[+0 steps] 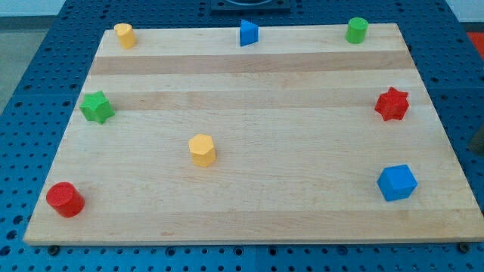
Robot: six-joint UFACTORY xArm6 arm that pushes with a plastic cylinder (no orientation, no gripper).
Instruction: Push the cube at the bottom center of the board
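Tip just in view at the right edge, off the board's right side. Blue cube [397,182] sits at the board's [249,79] five o'clock; approach from three o'clock, push steadily toward nine.

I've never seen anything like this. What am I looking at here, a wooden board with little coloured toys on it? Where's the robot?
This is one camera looking down at a slant on a wooden board that rests on a blue perforated table. The robot is an arm ending in a plain dark rod; it has no fingers and holds nothing, it only pushes blocks along the board. Right now my tip is only partly in the picture, at its right edge.

On the board lie eight small blocks: a blue cube at the view's bottom right, a red star, a green cylinder, a blue triangular block, a yellow block, a green star, a yellow hexagon and a red cylinder. None touches another.
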